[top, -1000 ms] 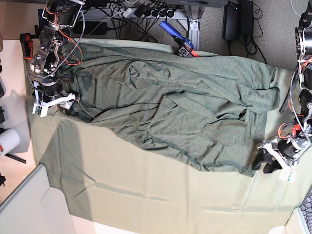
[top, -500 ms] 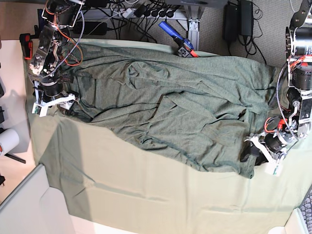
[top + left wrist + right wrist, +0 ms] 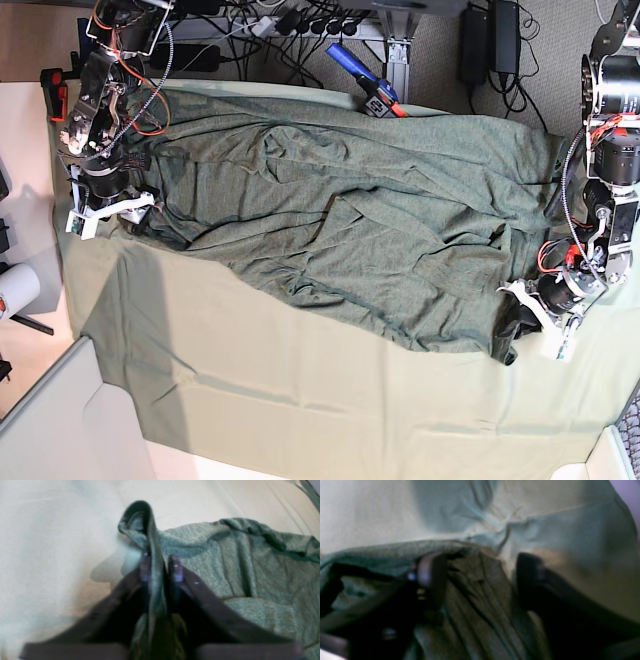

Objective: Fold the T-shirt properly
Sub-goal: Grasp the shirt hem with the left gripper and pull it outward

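Base view: left gripper (image 3: 524,318) has just closed, pinching T-shirt (image 3: 360,210) hem at 4 o'clock; right gripper (image 3: 480,580) still spread astride fabric at 9 o'clock, lift not ready.

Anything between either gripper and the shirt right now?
Nothing visible. The left gripper is already pinched on a raised fold of the T-shirt. The right gripper straddles bunched shirt fabric, fingers apart, with only tablecloth beyond.
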Robot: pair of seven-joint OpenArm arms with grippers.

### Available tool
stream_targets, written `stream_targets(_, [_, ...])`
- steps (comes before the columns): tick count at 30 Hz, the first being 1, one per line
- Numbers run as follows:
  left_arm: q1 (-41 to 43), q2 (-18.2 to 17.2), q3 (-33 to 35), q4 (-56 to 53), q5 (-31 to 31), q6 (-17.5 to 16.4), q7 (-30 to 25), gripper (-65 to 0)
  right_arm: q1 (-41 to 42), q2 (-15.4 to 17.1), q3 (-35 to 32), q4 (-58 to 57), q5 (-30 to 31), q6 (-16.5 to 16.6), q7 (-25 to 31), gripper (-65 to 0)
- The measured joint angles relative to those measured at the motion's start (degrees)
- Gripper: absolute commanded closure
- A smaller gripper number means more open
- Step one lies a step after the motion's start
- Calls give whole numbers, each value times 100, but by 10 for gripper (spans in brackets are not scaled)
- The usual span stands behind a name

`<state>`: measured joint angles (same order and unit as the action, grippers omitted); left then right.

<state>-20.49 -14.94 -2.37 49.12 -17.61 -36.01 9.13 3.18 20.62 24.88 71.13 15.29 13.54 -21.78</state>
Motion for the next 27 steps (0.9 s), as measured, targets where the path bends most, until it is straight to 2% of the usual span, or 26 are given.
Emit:
stream_targets(2, [0,0,0,4,0,-179,-4,0,-2,-2,0,0,-4,37,0,-139])
stream_targets(4, [2,2,0,4,-2,-256,-2,0,0,-2,0,0,-7,39,0,-83])
stream_targets(9, [22,0,0,249,9,-260,4,0,0,0,0,0,-216,39,2,-80])
stream_targets(11, [17,-17,0,382,0,-260,2,0,0,0,0,0,-256,39,2,-121])
stream_targets(15, [17,-81,0,509,-7,-262,2,0,0,2,0,0,-273,39,4,-326])
stream_targets(17, [26,-101,0,509,4,-264,15,0,0,2,0,0,-273,42,90,-386])
stream_targets(21, [81,-111,0,509,4,-262,26,0,52,2,0,-13,-273,42,140,-388])
stream_targets(24, [96,-111,0,509,2,-262,28,0,160,17,-57,-166,-284,306,140,-387])
stream_targets(27, [94,-111,0,509,0,-262,26,0,262,20,-295,-372,-306,363,168,-385])
